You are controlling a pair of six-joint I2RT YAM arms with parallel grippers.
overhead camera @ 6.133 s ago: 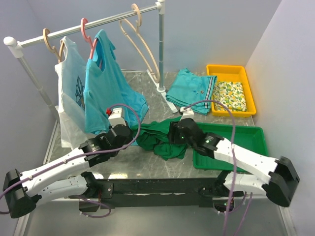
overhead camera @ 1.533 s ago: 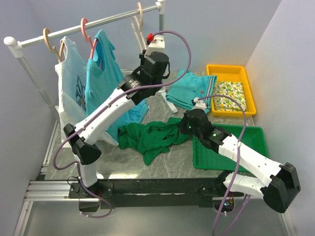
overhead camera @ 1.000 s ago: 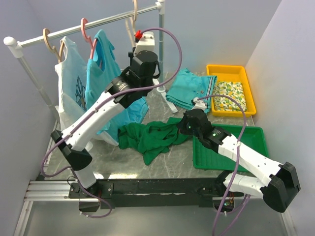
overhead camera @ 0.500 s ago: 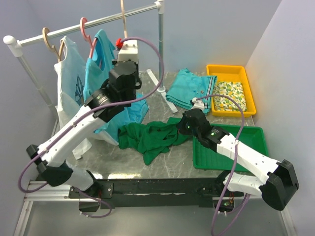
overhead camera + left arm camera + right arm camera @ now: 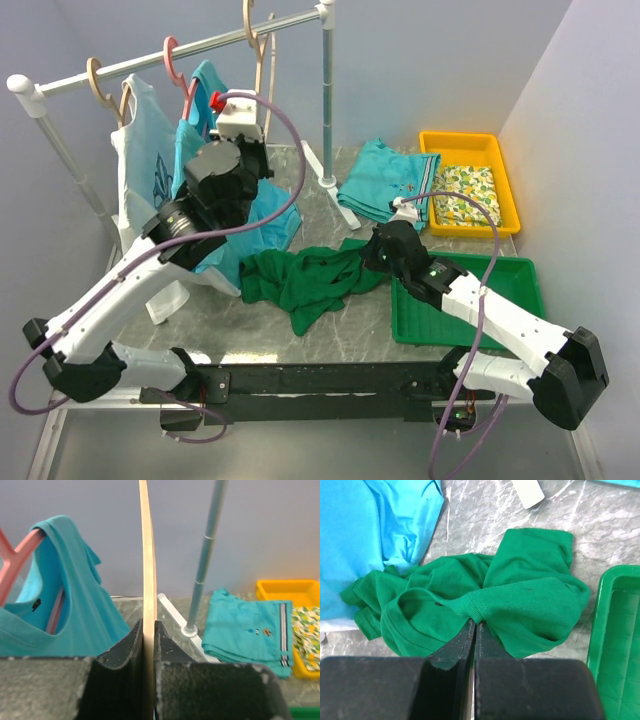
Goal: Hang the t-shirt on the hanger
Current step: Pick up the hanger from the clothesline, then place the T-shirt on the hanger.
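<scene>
The green t-shirt (image 5: 305,280) lies crumpled on the marble table, also seen in the right wrist view (image 5: 530,595). My right gripper (image 5: 372,255) (image 5: 475,622) is shut on a ribbed fold of its collar. The beige hanger (image 5: 262,75) is held up edge-on in front of the rail, with its hook up at the bar. In the left wrist view the hanger (image 5: 146,555) is a thin vertical strip. My left gripper (image 5: 258,148) (image 5: 149,625) is shut on its lower part, both pads flat against the wood.
A turquoise shirt (image 5: 215,175) on a pink hanger and a white printed shirt (image 5: 140,170) hang left on the rail. The rack post (image 5: 327,100) stands behind. Folded teal clothes (image 5: 385,180), a yellow tray (image 5: 470,185) and a green tray (image 5: 470,300) sit to the right.
My left arm has swung left along the rail and drawn back, carrying the hanger with it. The right arm and the t-shirt have stayed put.
</scene>
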